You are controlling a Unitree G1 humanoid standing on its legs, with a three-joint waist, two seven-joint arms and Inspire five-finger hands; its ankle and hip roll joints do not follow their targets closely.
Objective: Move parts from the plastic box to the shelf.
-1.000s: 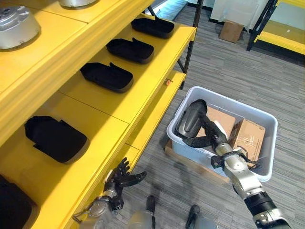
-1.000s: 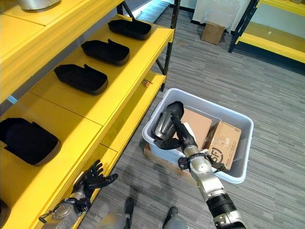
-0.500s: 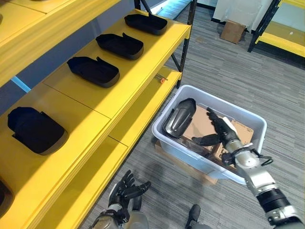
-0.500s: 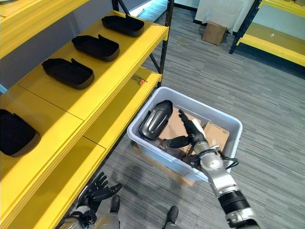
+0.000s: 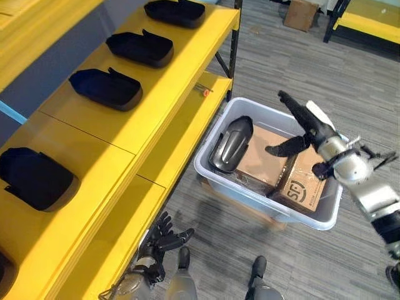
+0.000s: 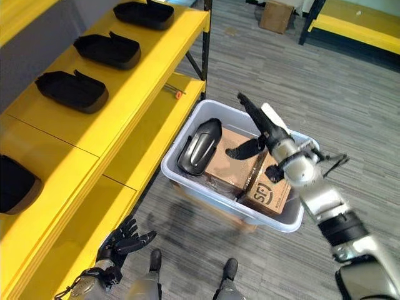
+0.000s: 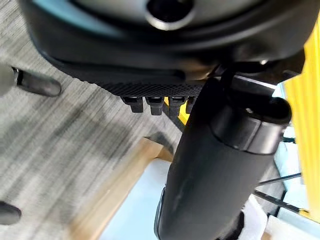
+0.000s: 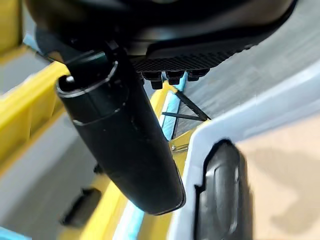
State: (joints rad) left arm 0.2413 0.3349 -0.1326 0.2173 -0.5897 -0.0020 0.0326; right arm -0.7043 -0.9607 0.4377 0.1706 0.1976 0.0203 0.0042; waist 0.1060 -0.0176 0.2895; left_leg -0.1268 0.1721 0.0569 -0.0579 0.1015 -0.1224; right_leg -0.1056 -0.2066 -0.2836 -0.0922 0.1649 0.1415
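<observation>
Here, 1 part (image 5: pixel 230 144), 2 cardboard boxes (image 5: pixel 305 181)

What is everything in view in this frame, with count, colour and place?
Shelf: one, yellow, on the robot's left.
Trays: black, in a row on the shelf; at least four show in the left eye view.
Box: one, pale grey plastic, on a brown carton beside the shelf.
Part: one, dark grey, leaning at the box's shelf-side end.
Cartons: two, brown cardboard, inside the box.
Far carton: one, brown, on the floor further off.
Second shelf: one, yellow, far right corner.
Floor: grey carpet.
Right hand: dark, white cover on the back, fingers spread open above the box, holding nothing.
Left hand: dark, fingers open, low beside the shelf's edge.
</observation>
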